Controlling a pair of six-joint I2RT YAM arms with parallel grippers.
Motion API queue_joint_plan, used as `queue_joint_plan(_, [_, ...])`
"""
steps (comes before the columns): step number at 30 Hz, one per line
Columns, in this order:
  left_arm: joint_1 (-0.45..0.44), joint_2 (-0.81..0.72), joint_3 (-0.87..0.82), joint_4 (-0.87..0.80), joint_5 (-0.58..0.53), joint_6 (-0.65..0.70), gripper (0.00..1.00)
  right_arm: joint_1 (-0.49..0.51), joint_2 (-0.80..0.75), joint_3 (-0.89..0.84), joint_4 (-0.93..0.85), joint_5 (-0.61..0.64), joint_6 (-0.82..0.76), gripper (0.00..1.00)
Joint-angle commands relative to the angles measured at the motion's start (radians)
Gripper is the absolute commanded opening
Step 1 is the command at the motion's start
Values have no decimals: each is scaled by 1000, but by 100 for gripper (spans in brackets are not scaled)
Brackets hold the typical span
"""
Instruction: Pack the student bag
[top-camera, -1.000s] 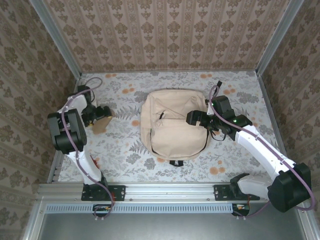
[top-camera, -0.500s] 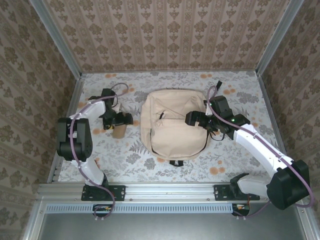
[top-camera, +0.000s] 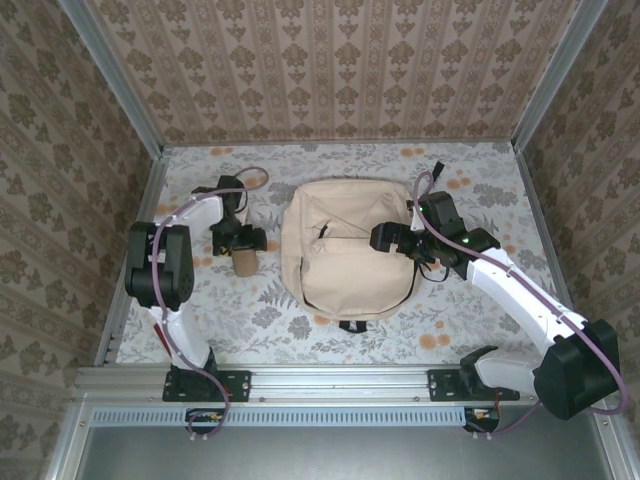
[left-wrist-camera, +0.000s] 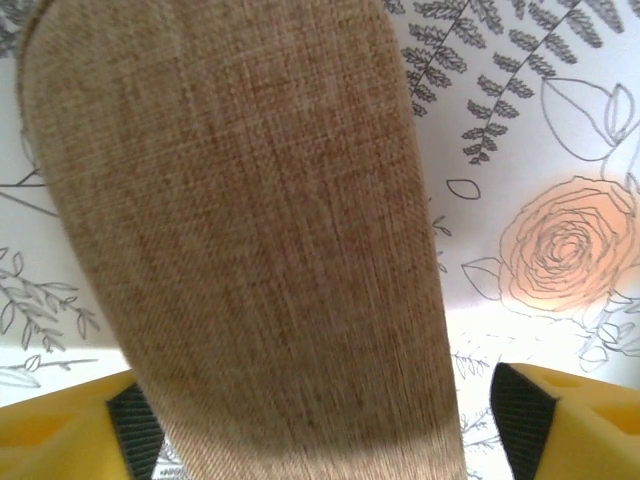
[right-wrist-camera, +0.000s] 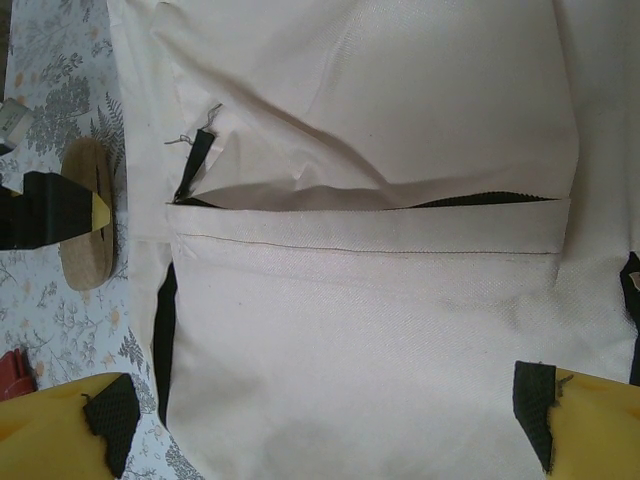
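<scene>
The student bag, a large cream backpack, lies flat in the middle of the table, its front pocket edge running across the right wrist view. My right gripper hovers open over the bag's right half, its fingers spread wide with bare bag fabric between them. A tan woven pencil case lies left of the bag. My left gripper straddles the case. Its left pad is at the case's edge and its right pad stands apart from it, so it is open.
The flowered table is walled by patterned panels on three sides. A small red object lies near the table's left front. Black straps poke out from under the bag's near edge.
My left gripper has swung right, toward the bag, and the pencil case now lies further right and upright beneath it. Its jaws have narrowed a little. The right arm has stayed put.
</scene>
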Motion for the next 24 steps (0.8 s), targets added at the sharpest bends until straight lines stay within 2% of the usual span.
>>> queue_joint_plan(1, [-1, 28, 28, -10, -6, -41, 80, 5, -2, 13, -8, 7, 4, 99])
queue_joint_plan(6, [-2, 2, 24, 2, -7, -54, 61, 5, -1, 16, -12, 9, 9, 99])
queue_joint_plan(11, [-31, -87, 15, 23, 7, -22, 48, 5, -6, 7, 12, -9, 40, 99])
queue_joint_plan(18, [-140, -246, -4, 68, 70, 5, 47, -9, 4, 30, 55, -95, 63, 98])
queue_joint_plan(24, [-348, -362, -65, 229, 100, 78, 44, -30, 50, 91, 93, -233, 70, 98])
